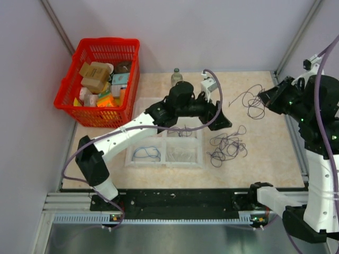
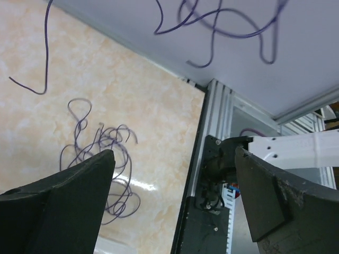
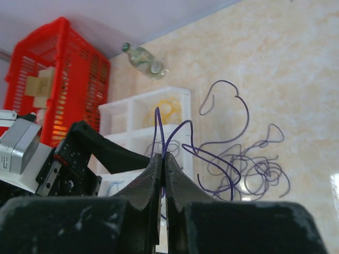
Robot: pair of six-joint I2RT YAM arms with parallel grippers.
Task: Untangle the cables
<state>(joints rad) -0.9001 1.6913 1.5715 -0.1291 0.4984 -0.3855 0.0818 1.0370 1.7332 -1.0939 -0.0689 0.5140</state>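
Observation:
The cables (image 1: 228,147) lie as a loose bunch of thin, mostly dark purple wire on the beige table, right of the white tray. The bunch also shows in the left wrist view (image 2: 100,159) and the right wrist view (image 3: 254,169). My right gripper (image 3: 163,156) is shut on one purple wire (image 3: 212,153) that loops up out of its tips. In the top view the right gripper (image 1: 263,98) holds this wire (image 1: 248,96) above the table's right rear. My left gripper (image 1: 220,119) hovers open and empty above the bunch's left edge, and its fingertips (image 2: 108,156) stand wide apart.
A white compartment tray (image 1: 164,159) holds sorted wires: a blue one (image 1: 145,153), a yellow one (image 3: 169,110) and purple ones. A red basket (image 1: 100,79) of boxes stands at the back left. A small bottle (image 1: 176,76) stands behind the tray. A metal rail (image 2: 212,121) edges the table.

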